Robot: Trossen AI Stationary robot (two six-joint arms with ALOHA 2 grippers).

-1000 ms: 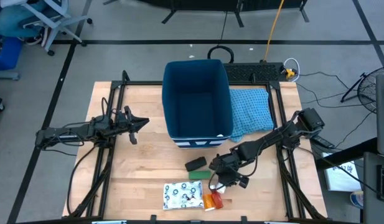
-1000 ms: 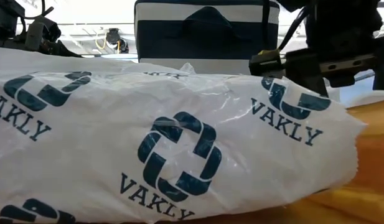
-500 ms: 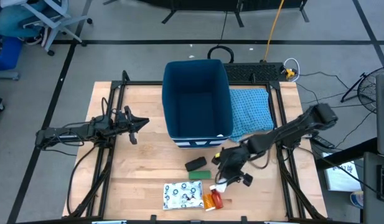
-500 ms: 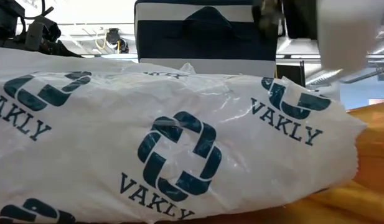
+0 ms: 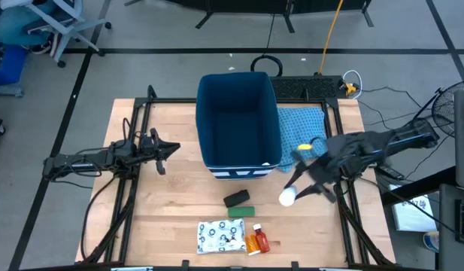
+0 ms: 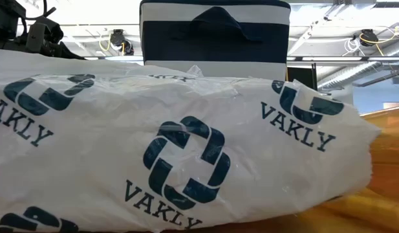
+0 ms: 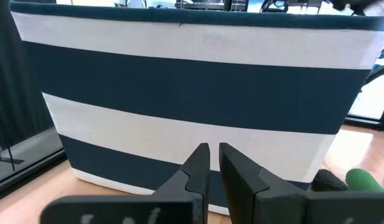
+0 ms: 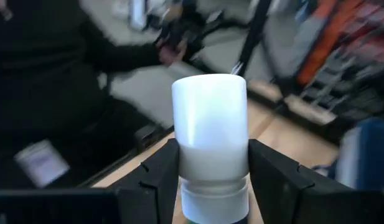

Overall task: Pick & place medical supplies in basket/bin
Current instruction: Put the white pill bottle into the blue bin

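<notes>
The right gripper [image 8: 210, 180] is clamped on the small white bottle [image 5: 288, 197], its two fingers [image 8: 155, 180] pressed against the bottle's sides near the base. A second ago this gripper was low over the cluster of supplies at the counter's near edge; half a second ago it was rising with the bottle between its fingers. Now it has swung up and away, and the bottle hangs in the air at the end of the outstretched arm, just beside the near right corner of the dark blue bin [image 5: 239, 120] and in front of the light blue cloth [image 5: 303, 128]. That means the pick appears done and the carry is under way; the drop into the bin is not yet made, since the bottle is outside the rim.

Behind and below the gripper, left on the counter [image 5: 179, 203], lie the black oblong piece [image 5: 236, 199], the green rounded roll [image 5: 242, 211], the white patterned packet [image 5: 221, 236] and the orange and red little bottles [image 5: 256, 242], none of them shifted.

The left gripper [image 7: 213, 163] waits on the far side of the bin from the right one, fingers together and holding nothing.
</notes>
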